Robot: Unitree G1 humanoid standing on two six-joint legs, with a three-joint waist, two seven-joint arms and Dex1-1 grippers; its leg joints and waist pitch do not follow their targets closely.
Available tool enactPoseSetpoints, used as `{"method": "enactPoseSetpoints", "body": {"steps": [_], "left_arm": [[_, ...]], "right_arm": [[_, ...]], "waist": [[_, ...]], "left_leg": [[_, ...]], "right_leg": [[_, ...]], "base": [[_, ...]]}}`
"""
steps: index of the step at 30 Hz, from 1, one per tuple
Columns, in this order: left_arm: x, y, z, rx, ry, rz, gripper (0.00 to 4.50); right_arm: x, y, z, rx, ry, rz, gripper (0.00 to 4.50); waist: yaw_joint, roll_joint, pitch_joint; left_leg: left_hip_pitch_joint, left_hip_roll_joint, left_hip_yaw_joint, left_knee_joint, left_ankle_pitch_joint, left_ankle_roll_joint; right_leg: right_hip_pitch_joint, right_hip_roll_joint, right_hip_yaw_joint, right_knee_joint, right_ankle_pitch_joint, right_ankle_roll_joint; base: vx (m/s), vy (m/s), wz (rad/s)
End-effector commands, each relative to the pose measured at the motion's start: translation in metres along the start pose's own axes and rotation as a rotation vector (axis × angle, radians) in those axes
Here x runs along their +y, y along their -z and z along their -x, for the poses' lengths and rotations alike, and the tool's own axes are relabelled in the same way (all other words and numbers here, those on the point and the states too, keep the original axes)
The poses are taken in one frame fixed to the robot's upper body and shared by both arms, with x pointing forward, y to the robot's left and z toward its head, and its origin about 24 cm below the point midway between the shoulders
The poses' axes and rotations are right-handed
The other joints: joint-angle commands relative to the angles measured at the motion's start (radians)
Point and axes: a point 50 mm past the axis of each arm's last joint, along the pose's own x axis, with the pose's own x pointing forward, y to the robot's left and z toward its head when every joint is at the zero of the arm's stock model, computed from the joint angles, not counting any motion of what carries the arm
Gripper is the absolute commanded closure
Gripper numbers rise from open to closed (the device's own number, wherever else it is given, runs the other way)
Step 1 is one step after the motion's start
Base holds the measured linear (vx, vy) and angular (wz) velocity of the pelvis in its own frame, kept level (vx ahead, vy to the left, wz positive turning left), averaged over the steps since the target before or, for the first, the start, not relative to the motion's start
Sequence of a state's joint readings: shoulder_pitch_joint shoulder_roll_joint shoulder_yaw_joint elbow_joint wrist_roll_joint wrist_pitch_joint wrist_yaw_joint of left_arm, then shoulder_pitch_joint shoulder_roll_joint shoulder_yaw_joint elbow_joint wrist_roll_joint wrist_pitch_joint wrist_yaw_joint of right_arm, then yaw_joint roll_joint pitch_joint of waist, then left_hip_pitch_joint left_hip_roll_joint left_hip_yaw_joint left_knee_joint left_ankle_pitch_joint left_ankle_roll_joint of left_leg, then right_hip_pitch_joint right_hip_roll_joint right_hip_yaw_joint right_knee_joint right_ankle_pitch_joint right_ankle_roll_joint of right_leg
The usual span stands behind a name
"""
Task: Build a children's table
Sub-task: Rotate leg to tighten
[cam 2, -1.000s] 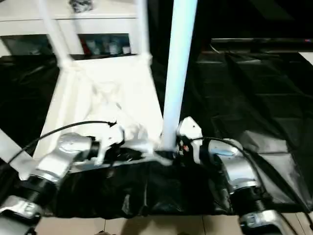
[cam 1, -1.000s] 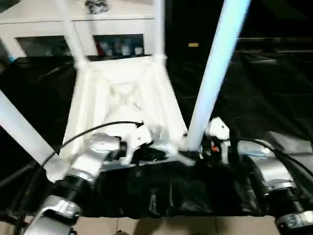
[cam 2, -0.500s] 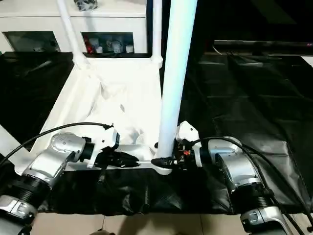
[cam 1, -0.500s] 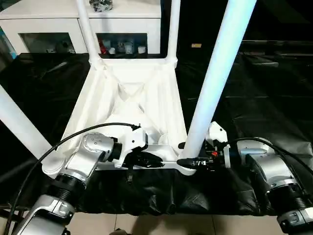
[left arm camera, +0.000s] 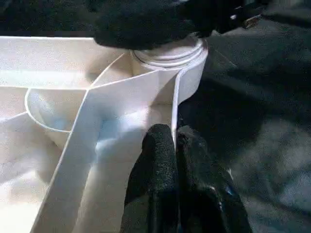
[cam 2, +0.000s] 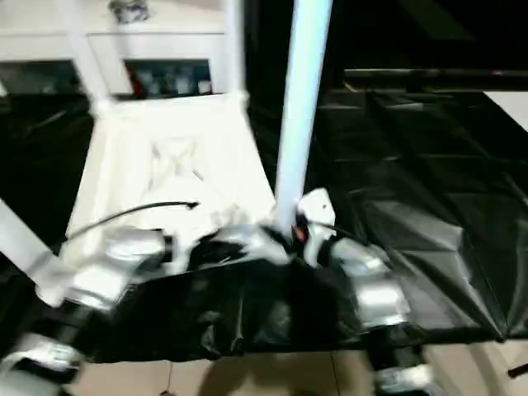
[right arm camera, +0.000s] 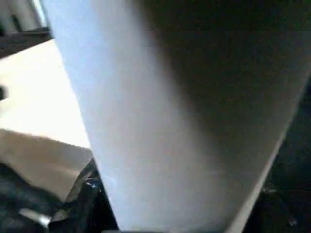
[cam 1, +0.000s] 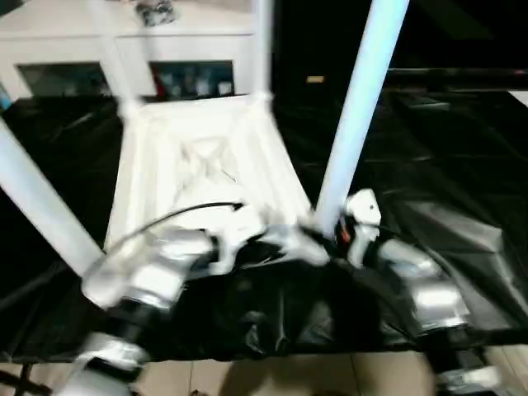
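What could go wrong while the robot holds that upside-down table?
1. The left tool pinches only the thin edge wall of the tabletop, so it might slip off.
2. The near right leg stands tall in its corner socket beside the right tool; if it is not fully seated, a push could tilt it or pop it out.
3. The black sheet bunches under the near edge and could snag.

Tabletop (cam 1: 202, 157) lies before the cabinet (cam 1: 124, 49) (four legs (cam 1: 359, 115) standing in its corners).

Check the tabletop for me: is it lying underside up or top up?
Underside up. The tabletop shows its ribs crossing in an X, and the legs rise from its corner sockets.
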State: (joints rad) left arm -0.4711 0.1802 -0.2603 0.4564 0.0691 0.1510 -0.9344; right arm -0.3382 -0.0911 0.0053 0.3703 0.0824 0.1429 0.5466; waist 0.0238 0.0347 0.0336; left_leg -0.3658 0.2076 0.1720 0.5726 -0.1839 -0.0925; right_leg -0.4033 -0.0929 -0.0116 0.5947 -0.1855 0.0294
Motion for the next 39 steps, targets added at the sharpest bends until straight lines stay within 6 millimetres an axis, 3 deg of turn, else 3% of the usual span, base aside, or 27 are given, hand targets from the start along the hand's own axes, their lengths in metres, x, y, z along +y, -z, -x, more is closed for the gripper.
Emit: {"method": "enactPoseSetpoints", "body": {"steps": [1, 2, 5, 6, 10, 11, 12, 18, 21, 22, 24, 26, 30, 35, 39], "left_arm": [[-0.022, -0.03, -0.033, -0.13, 0.023, -0.007, 4.5], [-0.023, -0.032, -0.035, -0.135, 0.025, -0.003, 4.5], [-0.021, -0.032, -0.034, -0.123, 0.026, -0.025, 4.5], [-0.021, -0.031, -0.033, -0.119, 0.027, -0.028, 4.5], [-0.015, -0.027, -0.023, -0.114, 0.038, -0.044, 4.5], [-0.013, -0.025, -0.019, -0.111, 0.043, -0.047, 4.5], [-0.012, -0.022, -0.013, -0.107, 0.054, -0.053, 4.5], [-0.007, -0.012, 0.001, -0.078, 0.084, -0.056, 4.5], [-0.006, -0.007, 0.009, -0.062, 0.115, -0.071, 4.5], [-0.006, -0.006, 0.011, -0.058, 0.127, -0.077, 4.5], [-0.006, -0.004, 0.016, -0.054, 0.16, -0.083, 4.5], [-0.006, -0.002, 0.021, -0.049, 0.185, -0.093, 4.5], [-0.004, -0.001, 0.031, -0.045, 0.246, -0.104, 4.5], [-0.005, -0.001, 0.037, -0.058, 0.29, -0.107, 4.5], [-0.007, 0.001, 0.039, -0.059, 0.306, -0.101, 4.5]], "right_arm": [[0.061, 0.015, -0.027, 0.058, -0.153, -0.08, 2.41], [0.063, 0.013, -0.029, 0.046, -0.137, -0.069, 2.41], [0.06, 0.007, -0.029, 0.01, -0.117, -0.047, 2.41], [0.059, 0.006, -0.029, 0.004, -0.108, -0.055, 1.92], [0.042, 0.006, -0.018, 0.01, -0.11, -0.057, 1.75], [0.038, 0.007, -0.013, 0.019, -0.136, -0.031, 1.75], [0.031, 0.008, -0.004, 0.037, -0.173, 0.011, 1.41], [0.007, 0.013, 0.036, 0.127, -0.329, 0.147, 1.41], [-0.013, 0.014, 0.064, 0.18, -0.385, 0.214, 1.41], [-0.018, 0.013, 0.071, 0.193, -0.394, 0.225, 1.41], [-0.029, 0.01, 0.086, 0.222, -0.411, 0.242, 1.41], [-0.04, 0.007, 0.099, 0.249, -0.416, 0.24, 1.41], [-0.067, -0.004, 0.12, 0.26, -0.345, 0.228, 1.41], [-0.084, -0.017, 0.124, 0.173, -0.199, 0.221, 1.41], [-0.077, -0.02, 0.113, 0.126, -0.184, 0.199, 1.41]], "waist": [[0.0, -0.014, -0.037], [0.002, -0.006, -0.039], [-0.001, -0.005, -0.043], [-0.001, -0.003, -0.045], [-0.002, 0.001, -0.05], [-0.002, -0.001, -0.05], [0.002, 0.0, -0.052], [0.017, -0.002, -0.055], [0.022, 0.0, -0.055], [0.025, -0.004, -0.054], [0.024, -0.003, -0.054], [0.023, -0.005, -0.052], [0.021, -0.005, -0.053], [0.024, 0.0, -0.058], [0.024, 0.001, -0.058]], "left_leg": [[0.0, 0.001, 0.004, -0.079, -0.326, 0.007], [0.001, 0.001, 0.003, -0.079, -0.32, 0.002], [-0.002, 0.0, 0.005, -0.077, -0.302, 0.009], [-0.003, 0.001, 0.005, -0.077, -0.293, 0.014], [-0.003, 0.001, 0.006, -0.074, -0.275, 0.026], [-0.003, 0.002, 0.006, -0.074, -0.275, 0.03], [-0.002, 0.004, 0.007, -0.071, -0.263, 0.035], [-0.001, 0.005, 0.011, -0.06, -0.199, 0.075], [0.0, 0.005, 0.01, -0.06, -0.208, 0.082], [0.002, 0.007, 0.012, -0.058, -0.221, 0.091], [-0.003, 0.006, 0.012, -0.059, -0.219, 0.098], [-0.002, 0.006, 0.012, -0.059, -0.241, 0.099], [-0.003, 0.006, 0.011, -0.057, -0.218, 0.105], [-0.002, 0.006, 0.013, -0.05, -0.163, 0.125], [0.0, 0.006, 0.014, -0.05, -0.164, 0.12]], "right_leg": [[0.024, -0.02, 0.012, -0.096, -0.43, -0.124], [0.025, -0.02, 0.012, -0.094, -0.42, -0.126], [0.029, -0.016, 0.01, -0.09, -0.343, -0.142], [0.031, -0.016, 0.01, -0.088, -0.318, -0.15], [0.038, -0.016, 0.009, -0.082, -0.254, -0.173], [0.038, -0.015, 0.009, -0.083, -0.245, -0.177], [0.039, -0.016, 0.009, -0.08, -0.219, -0.184], [0.047, -0.015, 0.008, -0.068, -0.084, -0.229], [0.05, -0.017, 0.008, -0.07, -0.098, -0.228], [0.05, -0.016, 0.009, -0.071, -0.106, -0.232], [0.051, -0.017, 0.008, -0.07, -0.113, -0.234], [0.05, -0.018, 0.007, -0.076, -0.165, -0.232], [0.05, -0.018, 0.005, -0.073, -0.165, -0.243], [0.051, -0.016, 0.003, -0.062, -0.076, -0.275], [0.05, -0.015, 0.0, -0.061, -0.08, -0.28]], "base": [[0.0, 0.0, 0.0], [0.0, 0.0, 0.0], [0.0, 0.0, 0.0], [0.0, 0.0, 0.0], [0.0, 0.0, 0.0], [0.0, 0.0, 0.0], [0.0, 0.0, 0.0], [0.0, 0.0, 0.0], [0.0, 0.0, 0.0], [0.0, 0.0, 0.0], [0.0, 0.0, 0.0], [0.0, 0.0, 0.0], [0.0, 0.0, 0.0], [0.0, 0.0, 0.0], [0.0, 0.0, 0.0]]}}
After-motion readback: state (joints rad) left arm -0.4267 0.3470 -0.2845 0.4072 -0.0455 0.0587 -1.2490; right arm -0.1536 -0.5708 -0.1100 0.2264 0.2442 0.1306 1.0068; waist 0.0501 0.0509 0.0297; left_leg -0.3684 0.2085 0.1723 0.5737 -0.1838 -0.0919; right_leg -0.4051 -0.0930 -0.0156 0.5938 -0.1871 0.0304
